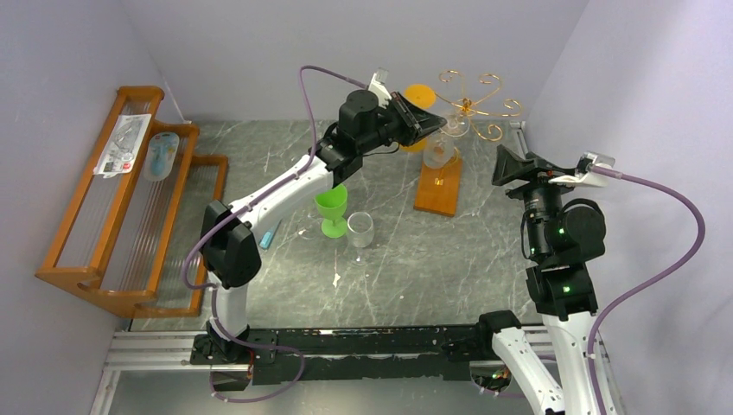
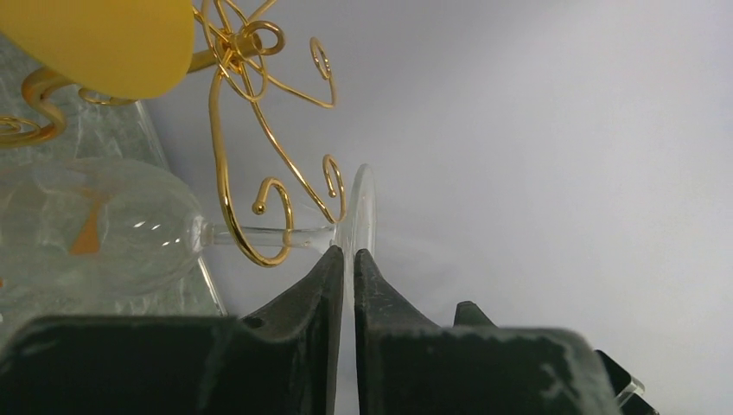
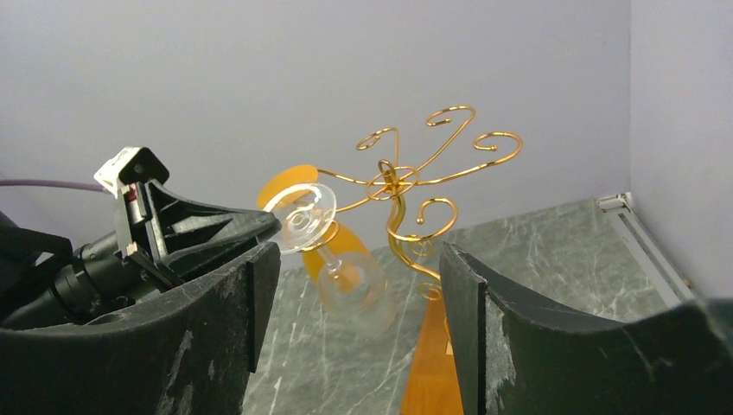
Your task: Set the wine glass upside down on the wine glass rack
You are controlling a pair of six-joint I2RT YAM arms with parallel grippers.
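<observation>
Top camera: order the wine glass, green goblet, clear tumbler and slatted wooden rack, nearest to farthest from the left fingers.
1. Wine glass: at the left gripper, its foot between the fingers.
2-3. Green goblet and clear tumbler: mid-table, too close to call.
4. Slatted wooden rack: far left edge.

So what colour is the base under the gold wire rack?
The base is orange-brown wood; it shows best in the top external view.

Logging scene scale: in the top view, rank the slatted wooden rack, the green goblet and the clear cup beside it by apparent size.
1. slatted wooden rack, by far
2. green goblet
3. clear cup, somewhat smaller
</observation>
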